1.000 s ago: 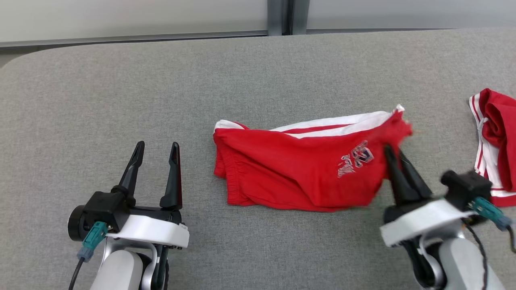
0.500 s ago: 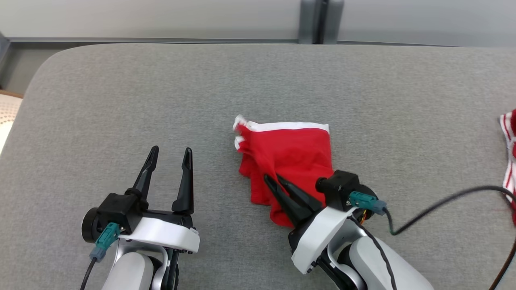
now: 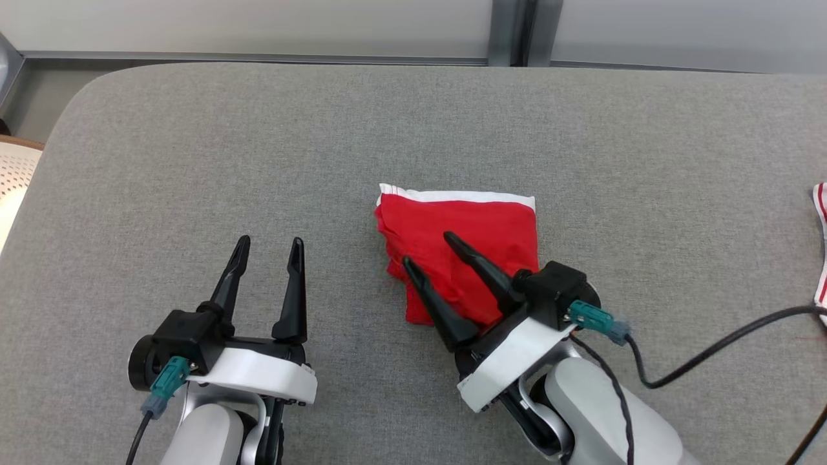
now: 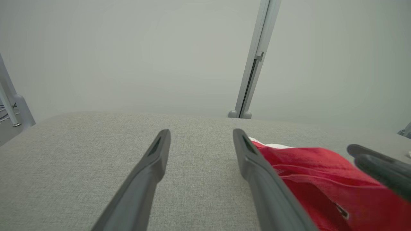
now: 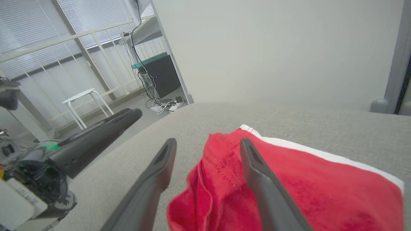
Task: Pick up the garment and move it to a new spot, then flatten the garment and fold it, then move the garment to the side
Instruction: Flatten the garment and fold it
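The garment (image 3: 481,223) is a pair of red shorts with a white band, folded into a small square in the middle of the grey table (image 3: 194,161). My right gripper (image 3: 426,250) hangs open over its near left part, its fingers apart and holding nothing. In the right wrist view the garment (image 5: 321,179) lies under and right of the open right gripper (image 5: 208,143). My left gripper (image 3: 268,244) stands open to the left of the garment, clear of it. In the left wrist view the left gripper (image 4: 201,133) points over bare table, with the garment (image 4: 308,170) at its right.
A second red and white cloth (image 3: 820,258) lies at the table's far right edge. A black cable (image 3: 711,352) trails from my right wrist across the table. A wall with a grey post (image 3: 513,32) stands behind the table. The table's rounded left corner (image 3: 71,110) is at the far side.
My right gripper has carried the garment's right end over to the left, folding it in half, and has then opened and let go. The head view has shifted. The left gripper stays open.
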Available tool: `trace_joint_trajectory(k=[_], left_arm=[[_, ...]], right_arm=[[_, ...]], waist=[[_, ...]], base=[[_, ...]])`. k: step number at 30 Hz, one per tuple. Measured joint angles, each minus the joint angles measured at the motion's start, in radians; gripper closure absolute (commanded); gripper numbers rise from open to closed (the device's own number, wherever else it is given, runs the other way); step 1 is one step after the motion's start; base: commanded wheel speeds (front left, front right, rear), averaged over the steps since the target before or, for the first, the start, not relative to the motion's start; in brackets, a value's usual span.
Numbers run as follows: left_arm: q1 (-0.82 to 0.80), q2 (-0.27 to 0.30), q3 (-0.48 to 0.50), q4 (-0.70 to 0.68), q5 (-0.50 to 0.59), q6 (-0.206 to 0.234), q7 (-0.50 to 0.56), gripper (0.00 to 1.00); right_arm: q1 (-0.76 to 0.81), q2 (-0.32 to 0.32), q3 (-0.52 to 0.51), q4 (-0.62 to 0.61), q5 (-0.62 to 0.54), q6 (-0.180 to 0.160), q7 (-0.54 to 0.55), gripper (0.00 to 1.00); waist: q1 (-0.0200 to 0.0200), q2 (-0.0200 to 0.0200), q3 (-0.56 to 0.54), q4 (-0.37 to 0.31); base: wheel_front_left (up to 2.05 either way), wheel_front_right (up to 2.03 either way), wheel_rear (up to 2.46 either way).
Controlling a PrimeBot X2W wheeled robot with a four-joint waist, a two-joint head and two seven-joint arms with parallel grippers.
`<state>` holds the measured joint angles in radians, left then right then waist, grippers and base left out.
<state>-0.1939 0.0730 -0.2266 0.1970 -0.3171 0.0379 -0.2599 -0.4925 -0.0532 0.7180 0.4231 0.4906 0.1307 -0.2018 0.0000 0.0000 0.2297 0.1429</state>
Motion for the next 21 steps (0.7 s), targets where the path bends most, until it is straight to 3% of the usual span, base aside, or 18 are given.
trace_joint_trajectory(k=[4, 11, 21], left_arm=[[-0.005, 0.01, 0.008, -0.003, 0.01, 0.005, 0.0, 0.0], [0.004, 0.035, 0.024, -0.018, 0.023, 0.016, -0.001, 0.0], [0.053, 0.065, 0.036, -0.044, 0.034, 0.032, -0.002, 0.0]], right_arm=[[0.005, -0.024, -0.092, -0.047, -0.021, 0.0, -0.038, 0.0], [0.122, -0.099, -0.357, -0.139, -0.083, 0.0, -0.052, 0.0], [0.326, -0.142, -0.609, -0.262, -0.187, 0.0, 0.034, 0.0]], waist=[[0.0, 0.0, -0.006, -0.015], [0.0, 0.0, -0.024, -0.047], [0.0, 0.0, -0.06, -0.083]], base=[[0.0, 0.0, 0.0], [0.0, 0.0, 0.0], [0.0, 0.0, 0.0]])
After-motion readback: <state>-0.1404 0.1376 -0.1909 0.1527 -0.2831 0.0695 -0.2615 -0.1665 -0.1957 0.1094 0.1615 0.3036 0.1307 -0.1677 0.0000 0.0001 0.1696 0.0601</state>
